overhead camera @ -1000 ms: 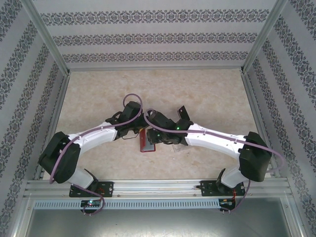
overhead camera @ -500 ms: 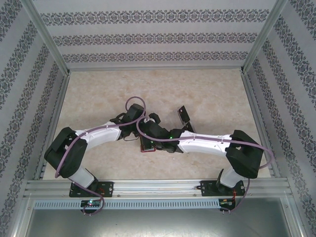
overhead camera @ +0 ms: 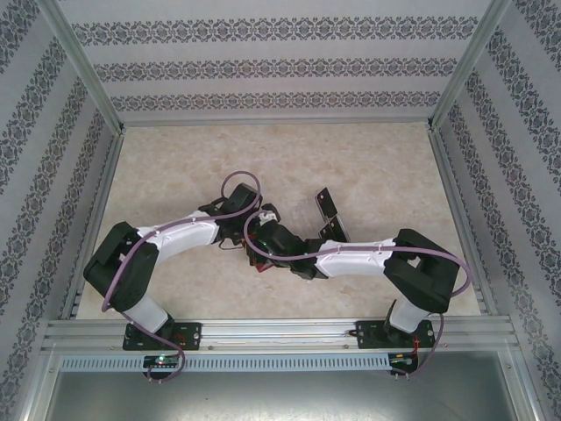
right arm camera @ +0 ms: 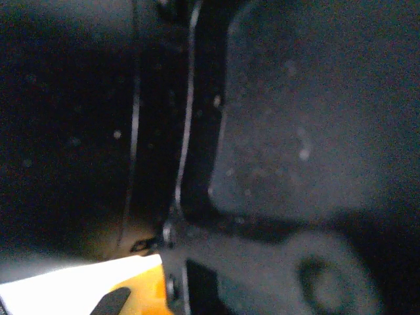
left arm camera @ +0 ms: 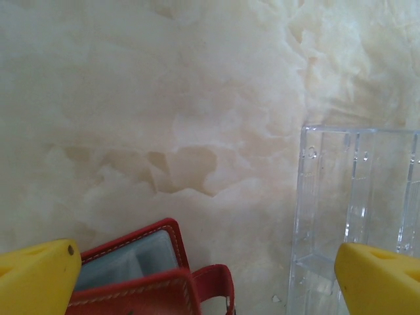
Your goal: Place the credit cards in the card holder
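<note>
The red card holder (left arm camera: 134, 272) lies open at the bottom left of the left wrist view, showing a grey inner pocket and its snap tab (left arm camera: 220, 292). My left gripper (left arm camera: 210, 279) hovers over it, open wide, with one yellow fingertip (left arm camera: 39, 275) over the wallet and the other over a clear tray. From above, only a sliver of the card holder (overhead camera: 259, 266) shows under the two wrists. My right gripper (overhead camera: 261, 246) is shut just above it; what it holds, if anything, is hidden. Two dark credit cards (overhead camera: 326, 203) (overhead camera: 337, 231) lie right of centre.
A clear plastic tray (left arm camera: 354, 210) sits just right of the wallet. The two arms cross closely at mid-table, and the right wrist view is dark, with one yellow fingertip (right arm camera: 134, 292) at its bottom. Patterned walls and metal rails (overhead camera: 263, 329) bound the beige table (overhead camera: 175, 167).
The right arm has swung left and nearer, bringing its gripper over the wallet and closing it. The left arm shifted slightly right. The dark cards right of centre stayed in place.
</note>
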Controlling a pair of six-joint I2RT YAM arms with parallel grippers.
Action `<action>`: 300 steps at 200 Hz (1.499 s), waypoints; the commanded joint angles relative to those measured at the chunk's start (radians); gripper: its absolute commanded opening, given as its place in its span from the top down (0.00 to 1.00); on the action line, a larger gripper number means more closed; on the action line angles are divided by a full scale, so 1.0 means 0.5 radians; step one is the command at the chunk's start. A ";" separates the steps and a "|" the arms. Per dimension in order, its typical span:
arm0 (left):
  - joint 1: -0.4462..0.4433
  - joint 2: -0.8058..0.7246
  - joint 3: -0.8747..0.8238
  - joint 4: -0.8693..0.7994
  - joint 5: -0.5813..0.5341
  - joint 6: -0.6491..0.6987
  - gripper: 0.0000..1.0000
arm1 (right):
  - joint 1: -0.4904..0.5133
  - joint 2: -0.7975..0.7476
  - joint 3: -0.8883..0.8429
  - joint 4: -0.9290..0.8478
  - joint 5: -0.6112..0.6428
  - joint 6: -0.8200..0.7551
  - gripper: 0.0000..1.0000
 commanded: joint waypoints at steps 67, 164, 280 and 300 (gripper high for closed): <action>0.014 -0.001 0.387 -0.216 -0.015 0.149 0.00 | -0.131 -0.675 0.024 -0.480 -0.184 -0.162 0.80; 0.416 -0.160 0.452 -0.396 0.008 0.292 0.00 | -0.165 -0.485 0.106 -0.666 -0.438 -0.166 0.80; 0.501 -0.586 -0.188 -0.255 0.388 0.229 0.00 | -0.274 0.252 0.110 -0.509 -0.429 -0.077 0.87; 0.482 -0.611 -0.262 -0.203 0.427 0.205 0.00 | -0.274 0.314 0.122 -0.486 -0.476 -0.071 0.87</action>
